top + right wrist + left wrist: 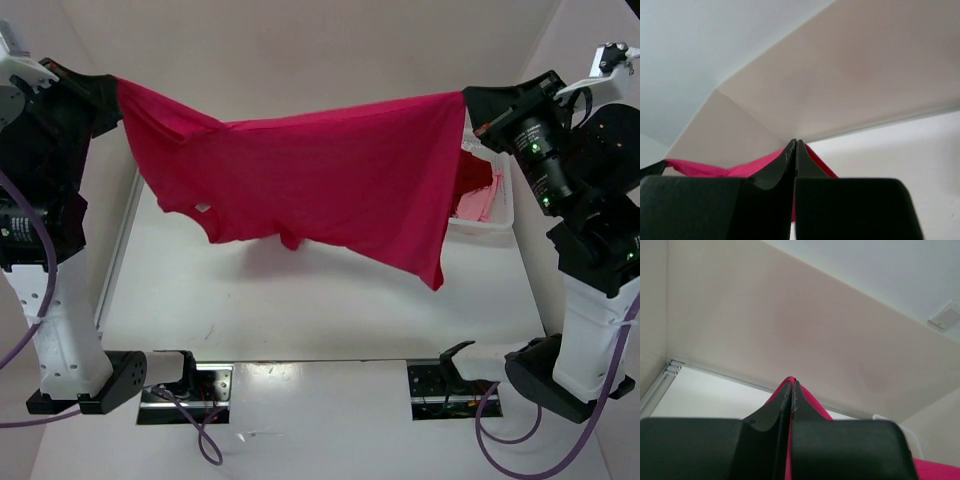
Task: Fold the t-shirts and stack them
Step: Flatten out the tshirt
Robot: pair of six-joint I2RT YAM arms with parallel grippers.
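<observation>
The crimson-magenta t-shirt [320, 180] hangs stretched in the air between both arms, high above the table. My left gripper [112, 82] is shut on its left corner; the cloth [812, 402] shows round the closed tips [792, 382]. My right gripper [468, 97] is shut on its right corner; the cloth [745, 167] shows behind the closed tips [796, 142]. The darker red shirt [476, 170] and the light pink shirt [474, 205] lie in the white basket [490, 225] at the right, partly hidden by the hanging shirt.
The white table top [300, 300] lies under the shirt, with a rail [118, 240] along its left edge. White walls close in at the back and the sides. The arm bases [130, 375] stand at the near edge.
</observation>
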